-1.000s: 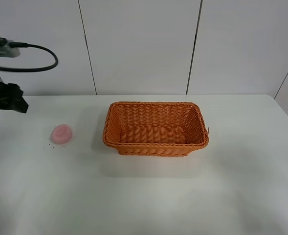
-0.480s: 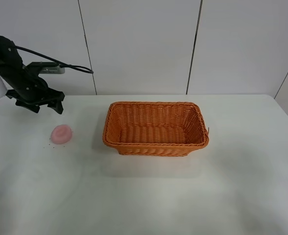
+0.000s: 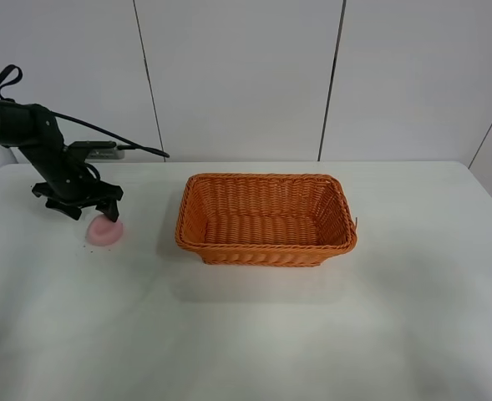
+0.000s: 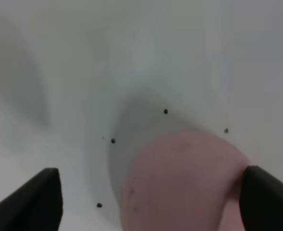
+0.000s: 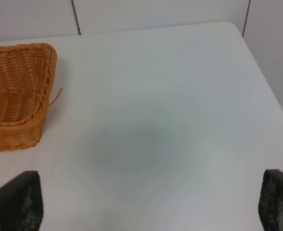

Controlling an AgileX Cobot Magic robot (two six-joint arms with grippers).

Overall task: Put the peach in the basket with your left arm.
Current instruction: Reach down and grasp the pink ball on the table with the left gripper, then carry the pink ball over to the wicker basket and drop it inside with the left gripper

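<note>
Now that the left arm (image 3: 52,159) has swung in over the peach (image 3: 103,232), well left of the basket (image 3: 262,254) | left gripper (image 3: 87,209): spread wide, empty, straddling the peach | peach: outside basket, ungripped | next, probably: lower and close.

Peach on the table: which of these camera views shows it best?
The left wrist view: the peach fills it close up, between open fingers, though blurred and cut off at the edge. The exterior high view shows it small, partly covered by the left gripper. The right wrist view misses it.
</note>
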